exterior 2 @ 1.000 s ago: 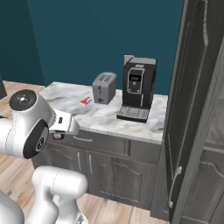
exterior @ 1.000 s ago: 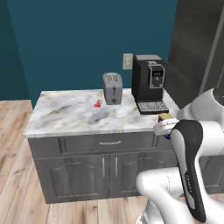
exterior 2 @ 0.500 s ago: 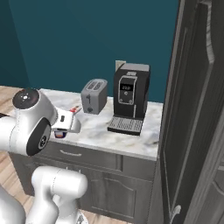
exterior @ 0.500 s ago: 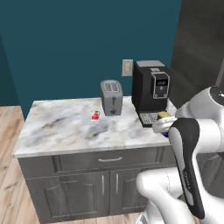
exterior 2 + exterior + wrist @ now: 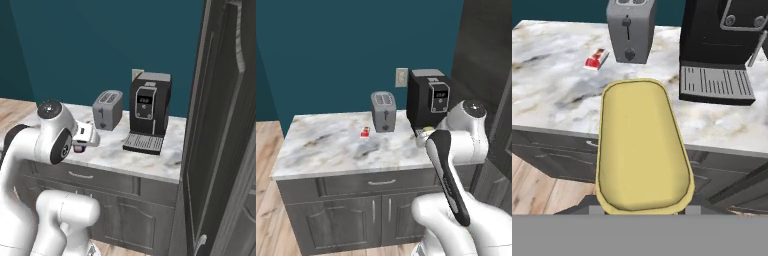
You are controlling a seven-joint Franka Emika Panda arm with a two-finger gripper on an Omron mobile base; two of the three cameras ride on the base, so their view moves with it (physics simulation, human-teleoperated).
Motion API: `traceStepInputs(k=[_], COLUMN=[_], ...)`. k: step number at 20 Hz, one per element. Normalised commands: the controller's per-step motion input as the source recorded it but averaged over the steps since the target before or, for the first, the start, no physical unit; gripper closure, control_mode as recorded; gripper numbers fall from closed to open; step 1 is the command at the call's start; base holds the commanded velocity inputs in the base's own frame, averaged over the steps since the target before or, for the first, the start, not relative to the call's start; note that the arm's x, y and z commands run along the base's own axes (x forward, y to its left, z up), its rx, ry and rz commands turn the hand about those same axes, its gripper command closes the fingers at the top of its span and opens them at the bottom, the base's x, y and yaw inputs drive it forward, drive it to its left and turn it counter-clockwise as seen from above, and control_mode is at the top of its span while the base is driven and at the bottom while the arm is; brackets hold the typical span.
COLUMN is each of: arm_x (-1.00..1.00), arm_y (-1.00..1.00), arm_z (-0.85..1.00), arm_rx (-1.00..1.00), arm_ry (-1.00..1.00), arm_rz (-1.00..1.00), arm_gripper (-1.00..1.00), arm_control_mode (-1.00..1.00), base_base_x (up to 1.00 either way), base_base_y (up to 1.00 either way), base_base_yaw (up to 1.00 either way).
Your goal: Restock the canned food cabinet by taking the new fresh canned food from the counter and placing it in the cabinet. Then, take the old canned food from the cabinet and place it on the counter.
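Old canned food — small dark blue-purple can with yellow top [image 5: 643, 145] — sits clamped between the closed fingers, its yellow end facing the hand; white-grey veined marble counter [image 5: 557, 85] lies ahead and below.

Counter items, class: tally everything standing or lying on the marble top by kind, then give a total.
Toaster: 1
Coffee machine: 1
Small red-and-white item: 1
Total: 3
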Motion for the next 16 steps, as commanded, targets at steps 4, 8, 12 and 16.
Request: traceStepInputs(k=[4, 8, 12, 16], arm_x=[0.79, 0.80, 0.77, 0.57], arm_y=[0.08, 0.03, 0.00, 0.00], arm_z=[-0.69, -0.52, -0.34, -0.13], arm_rx=[-0.02, 0.00, 0.00, 0.00], arm_ry=[0.00, 0.05, 0.06, 0.08], arm_rz=[0.00, 0.00, 0.00, 0.00], arm_gripper=[1.00, 1.00, 1.00, 1.00], arm_control_mode=[-1.00, -1.00, -1.00, -1.00], base_base_x=[0.00, 0.00, 0.00, 0.00], base_base_y=[0.00, 0.00, 0.00, 0.00], base_base_yaw=[0.00, 0.00, 0.00, 0.00])
